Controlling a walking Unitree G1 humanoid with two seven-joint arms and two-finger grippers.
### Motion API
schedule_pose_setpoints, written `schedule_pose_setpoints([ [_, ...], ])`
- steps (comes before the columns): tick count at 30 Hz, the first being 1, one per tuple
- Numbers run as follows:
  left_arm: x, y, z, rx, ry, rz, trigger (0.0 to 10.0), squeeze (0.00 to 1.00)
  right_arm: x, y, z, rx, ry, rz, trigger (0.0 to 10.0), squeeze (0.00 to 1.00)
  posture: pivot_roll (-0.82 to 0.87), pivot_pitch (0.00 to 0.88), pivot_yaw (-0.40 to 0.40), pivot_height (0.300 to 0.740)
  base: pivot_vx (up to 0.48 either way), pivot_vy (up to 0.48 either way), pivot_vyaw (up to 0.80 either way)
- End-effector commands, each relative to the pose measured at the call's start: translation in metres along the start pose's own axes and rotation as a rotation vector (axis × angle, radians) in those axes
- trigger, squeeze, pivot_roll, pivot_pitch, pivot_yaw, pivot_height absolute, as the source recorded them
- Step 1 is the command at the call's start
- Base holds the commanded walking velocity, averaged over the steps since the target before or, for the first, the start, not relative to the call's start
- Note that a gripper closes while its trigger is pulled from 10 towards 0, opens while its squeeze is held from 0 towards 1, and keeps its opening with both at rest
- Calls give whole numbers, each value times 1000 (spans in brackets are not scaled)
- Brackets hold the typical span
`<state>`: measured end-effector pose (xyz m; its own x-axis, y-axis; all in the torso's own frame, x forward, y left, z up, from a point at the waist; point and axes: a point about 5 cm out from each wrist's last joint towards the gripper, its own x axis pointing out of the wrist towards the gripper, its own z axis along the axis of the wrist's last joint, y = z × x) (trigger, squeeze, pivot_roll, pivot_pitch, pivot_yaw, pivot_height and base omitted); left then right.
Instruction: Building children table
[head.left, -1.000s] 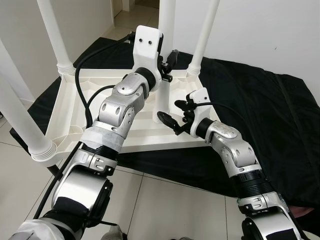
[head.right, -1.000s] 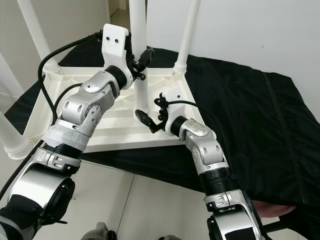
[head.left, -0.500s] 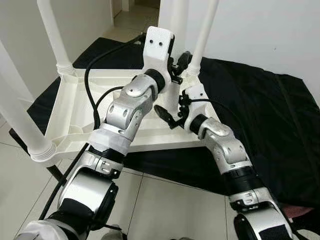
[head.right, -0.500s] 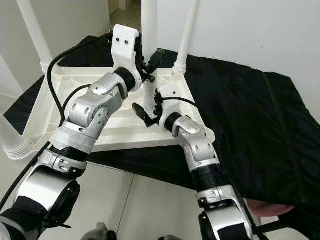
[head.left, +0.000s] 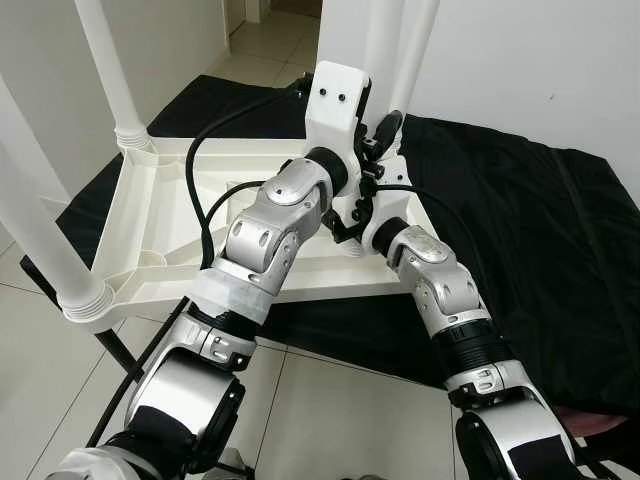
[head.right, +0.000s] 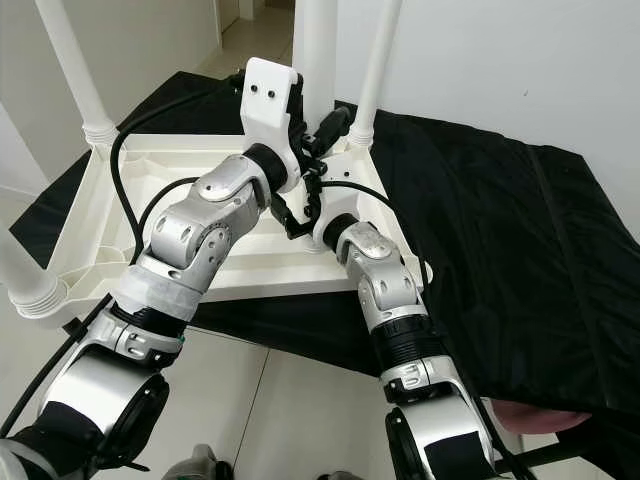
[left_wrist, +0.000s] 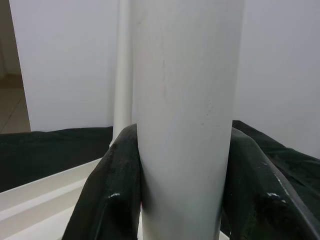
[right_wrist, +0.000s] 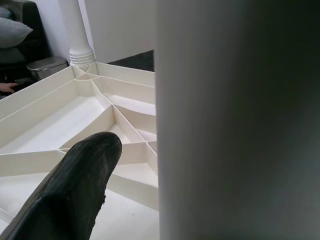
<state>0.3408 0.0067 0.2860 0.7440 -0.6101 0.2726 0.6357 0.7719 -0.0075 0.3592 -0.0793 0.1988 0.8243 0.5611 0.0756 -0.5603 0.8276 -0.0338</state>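
One upturned tabletop (head.left: 200, 215), four white legs (head.left: 112, 75), one black cloth (head.left: 520, 230)

Head cameras look down; wrist cameras sit close against the table leg (left_wrist: 185, 125).

The upturned tabletop (head.left: 150, 215) is plain white, ribbed on its underside, and each table leg (left_wrist: 185, 115) is the same unmarked white. Beneath the tabletop lies a black cloth (head.left: 540, 250), plain and without pattern. Beside the cloth the floor (head.left: 320, 410) is pale beige tile with thin grey grout lines. Both arms are silver with black joints; the left end effector (left_wrist: 182, 190) has glossy black fingers, and the right end effector (right_wrist: 75, 185) shows a matte black finger. The wall (head.left: 540, 60) is white.
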Motion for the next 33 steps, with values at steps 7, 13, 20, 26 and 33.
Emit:
schedule_pose_setpoints([
  [7, 1, -15, 2, -1, -4, -129, 10000, 0, 3, 0, 5, -10, -16, 1, 10000, 0, 55, 0, -60, 740, 0, 0, 0],
  [13, 1, -15, 3, 11, -4, -127, 10000, 0, 4, 0, 1, -2, 5, 7, 4549, 0, 57, 0, -61, 740, 0, 0, 0],
  [20, 1, -17, 4, 12, -5, -135, 10000, 0, 4, -1, 0, 0, 12, 4, 0, 0, 55, 0, -61, 740, 0, 0, 0],
  [26, 1, -19, 4, 16, -6, -142, 10000, 0, 4, -1, 0, 11, 15, 11, 0, 0, 58, 0, -62, 740, 0, 0, 0],
  [33, -1, -24, 4, 0, -9, -174, 10000, 843, 6, -5, 2, 18, -1, -38, 9725, 0, 62, 0, -66, 740, 0, 0, 0],
])
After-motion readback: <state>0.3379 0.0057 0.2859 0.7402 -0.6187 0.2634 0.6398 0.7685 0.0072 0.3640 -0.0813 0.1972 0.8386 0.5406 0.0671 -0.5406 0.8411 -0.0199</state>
